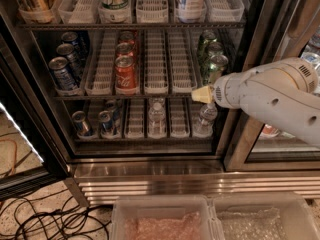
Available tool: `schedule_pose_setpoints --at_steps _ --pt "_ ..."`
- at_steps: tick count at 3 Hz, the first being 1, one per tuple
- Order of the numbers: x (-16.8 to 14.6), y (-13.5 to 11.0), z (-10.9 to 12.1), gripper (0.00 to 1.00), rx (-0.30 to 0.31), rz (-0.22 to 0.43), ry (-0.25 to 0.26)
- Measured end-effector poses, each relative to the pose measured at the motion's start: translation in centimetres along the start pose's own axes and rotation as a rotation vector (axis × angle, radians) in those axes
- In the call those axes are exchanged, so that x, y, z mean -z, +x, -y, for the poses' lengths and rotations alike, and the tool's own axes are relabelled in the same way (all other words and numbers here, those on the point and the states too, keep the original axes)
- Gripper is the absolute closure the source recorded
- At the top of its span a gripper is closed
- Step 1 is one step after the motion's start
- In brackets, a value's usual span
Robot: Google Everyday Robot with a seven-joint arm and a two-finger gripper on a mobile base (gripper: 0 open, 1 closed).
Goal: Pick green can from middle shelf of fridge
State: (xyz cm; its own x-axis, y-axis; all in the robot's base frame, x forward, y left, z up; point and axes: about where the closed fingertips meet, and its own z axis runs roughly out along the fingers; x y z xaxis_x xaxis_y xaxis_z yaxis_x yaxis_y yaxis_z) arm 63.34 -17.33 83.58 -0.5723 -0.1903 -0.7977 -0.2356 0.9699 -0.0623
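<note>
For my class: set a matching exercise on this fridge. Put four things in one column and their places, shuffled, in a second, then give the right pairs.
1. front green can
2. front red can
3. front blue can
4. gripper

A. left end of the middle shelf
B. at that shelf's front edge, near its right end
C. right-hand lane
D. lane with an empty tray on each side

Pairs: 1-C, 2-D, 3-A, 4-B
</note>
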Motion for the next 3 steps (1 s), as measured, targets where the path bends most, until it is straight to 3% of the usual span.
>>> schedule_pose_setpoints --at_steps 3 --pt "-1.5 -0.4 3.1 0.38 -0.039 0.007 0.089"
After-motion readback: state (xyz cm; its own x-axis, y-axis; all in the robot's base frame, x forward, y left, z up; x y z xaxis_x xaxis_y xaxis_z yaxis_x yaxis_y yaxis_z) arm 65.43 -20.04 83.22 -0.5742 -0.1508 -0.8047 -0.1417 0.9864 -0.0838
